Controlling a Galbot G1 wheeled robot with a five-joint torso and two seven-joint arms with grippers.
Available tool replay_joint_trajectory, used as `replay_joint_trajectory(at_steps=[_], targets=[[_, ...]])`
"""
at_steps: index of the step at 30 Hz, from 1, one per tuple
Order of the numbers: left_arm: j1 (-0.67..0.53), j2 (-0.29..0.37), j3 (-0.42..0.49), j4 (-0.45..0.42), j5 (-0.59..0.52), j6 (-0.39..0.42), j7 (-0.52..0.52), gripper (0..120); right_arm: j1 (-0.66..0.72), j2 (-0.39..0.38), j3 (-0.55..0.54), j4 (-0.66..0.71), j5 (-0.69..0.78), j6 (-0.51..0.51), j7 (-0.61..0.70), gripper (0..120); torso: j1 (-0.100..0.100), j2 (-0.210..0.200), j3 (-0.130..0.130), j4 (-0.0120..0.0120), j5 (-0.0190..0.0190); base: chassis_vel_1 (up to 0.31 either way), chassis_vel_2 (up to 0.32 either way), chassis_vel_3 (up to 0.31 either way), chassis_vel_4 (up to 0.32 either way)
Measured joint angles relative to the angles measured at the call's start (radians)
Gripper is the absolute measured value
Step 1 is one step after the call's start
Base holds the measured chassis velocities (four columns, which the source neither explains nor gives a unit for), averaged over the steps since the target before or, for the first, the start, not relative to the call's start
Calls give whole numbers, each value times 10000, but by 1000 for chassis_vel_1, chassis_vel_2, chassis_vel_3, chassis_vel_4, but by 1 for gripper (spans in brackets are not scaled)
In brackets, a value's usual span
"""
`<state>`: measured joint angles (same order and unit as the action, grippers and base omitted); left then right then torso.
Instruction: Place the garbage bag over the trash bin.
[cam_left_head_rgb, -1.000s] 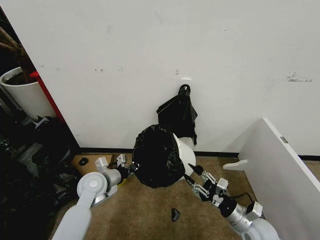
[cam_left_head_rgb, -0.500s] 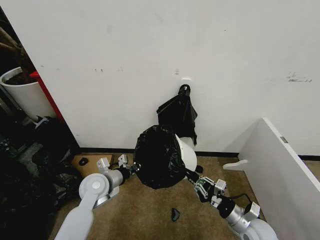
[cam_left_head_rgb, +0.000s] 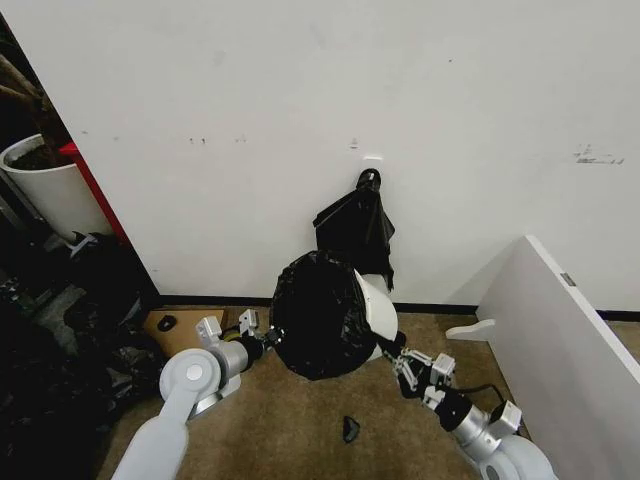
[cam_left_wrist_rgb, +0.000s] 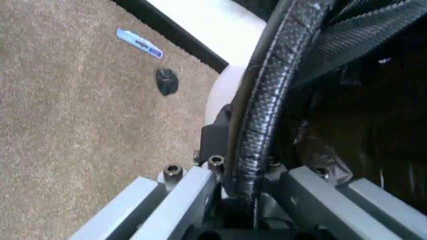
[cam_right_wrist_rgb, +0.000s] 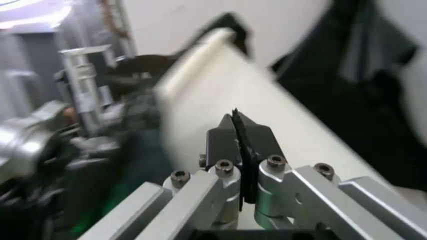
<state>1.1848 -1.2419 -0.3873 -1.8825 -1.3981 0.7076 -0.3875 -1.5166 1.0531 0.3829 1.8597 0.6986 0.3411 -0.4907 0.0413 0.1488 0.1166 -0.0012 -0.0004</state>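
The trash bin (cam_left_head_rgb: 377, 306) lies tilted against the wall, its mouth toward me. The glossy black garbage bag (cam_left_head_rgb: 318, 314) covers that mouth and sinks into the bin. My left gripper (cam_left_head_rgb: 268, 341) sits at the bag's left edge, shut on the garbage bag. In the left wrist view the gripper (cam_left_wrist_rgb: 237, 150) clamps a dark textured strip, with the cream bin (cam_left_wrist_rgb: 223, 95) and the crinkled bag (cam_left_wrist_rgb: 353, 125) beside it. My right gripper (cam_left_head_rgb: 388, 348) is at the bin's lower right rim. In the right wrist view the gripper (cam_right_wrist_rgb: 239, 132) is shut on a thin black sliver of the bag, with the bin's cream side (cam_right_wrist_rgb: 227, 85) behind.
A knotted black bag bundle (cam_left_head_rgb: 355, 225) hangs on the wall above the bin. A white plant pot (cam_left_head_rgb: 50, 185) and dark clutter (cam_left_head_rgb: 60, 330) stand at the left. A white panel (cam_left_head_rgb: 565, 330) leans at the right. A small black scrap (cam_left_head_rgb: 349, 429) lies on the carpet.
My right gripper has moved in to the bin's rim and gone from open to shut on the bag's edge. The bag and bin have shifted slightly to the right. The left arm has barely moved.
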Motion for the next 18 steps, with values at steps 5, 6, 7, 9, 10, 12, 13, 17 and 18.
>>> replay_joint_trajectory(at_steps=[5,6,7,9,10,12,13,17,18], targets=[[57,-2,-18,-58,5,23,29,0,-5,-1,29,-186,46,125,215,0,0,0,0,-1,1,0,0,0,0],[52,-2,-20,-59,11,22,29,0,-14,-6,56,-192,135,191,65,0,0,0,0,0,1,0,0,0,0],[41,-1,-21,-56,23,17,29,0,-22,-10,96,-194,294,290,-209,0,0,0,0,0,0,0,0,0,0],[32,2,-21,-44,46,6,29,0,-29,-20,146,-205,528,402,-644,0,0,0,0,-1,0,0,0,0,0],[28,4,-21,-39,64,-1,29,0,-33,-37,178,-220,674,447,-926,0,0,0,0,-1,1,0,0,0,0],[24,7,-21,-34,91,-9,30,0,-46,-77,251,-283,868,494,-1425,4,0,0,0,0,0,0,0,0,0],[23,8,-21,-34,102,-14,29,0,-55,-92,281,-324,905,494,-1620,8,0,0,0,0,0,0,0,0,0],[41,9,-21,-37,133,-24,29,0,-69,-103,413,-521,897,493,-2543,19,0,0,0,-1,0,0,0,0,0],[52,9,-21,-44,145,-28,29,0,-77,-92,443,-592,817,493,-2850,23,0,0,0,-1,0,0,0,0,0]])
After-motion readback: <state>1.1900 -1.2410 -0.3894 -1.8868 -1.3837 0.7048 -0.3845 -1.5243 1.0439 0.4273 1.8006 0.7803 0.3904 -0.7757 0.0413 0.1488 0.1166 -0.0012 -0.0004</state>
